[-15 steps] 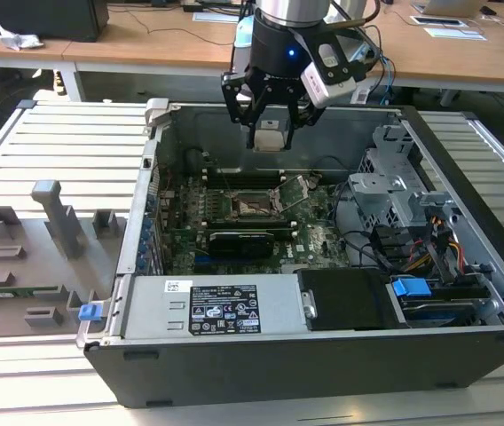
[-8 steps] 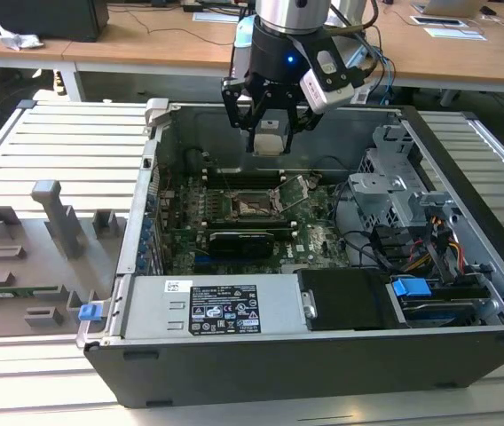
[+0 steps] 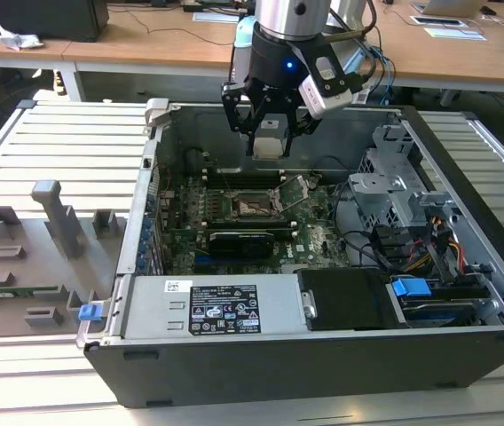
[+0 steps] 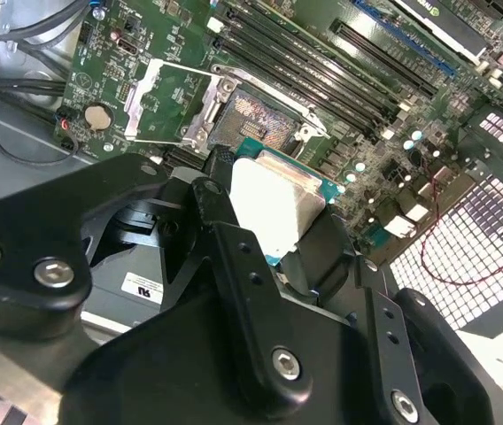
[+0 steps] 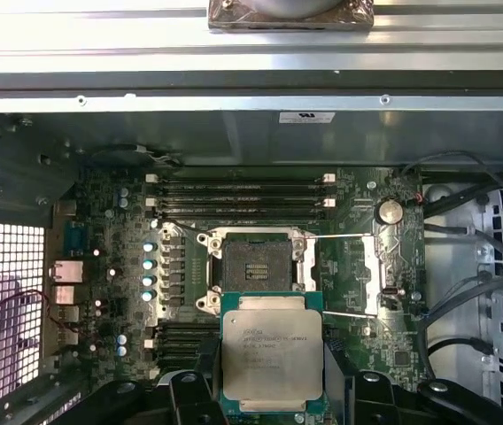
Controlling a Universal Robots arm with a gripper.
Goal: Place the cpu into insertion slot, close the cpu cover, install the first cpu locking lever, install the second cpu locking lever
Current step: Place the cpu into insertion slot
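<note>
While the end effector (image 3: 270, 146) grips the cpu (image 5: 272, 363) by two opposite edges, the empty insertion slot (image 5: 253, 266) lies below it, just off one chip edge. The cpu is a flat square, dull silver top upward, green rimmed. The cpu cover (image 5: 372, 274) stands flipped open beside the slot.
</note>
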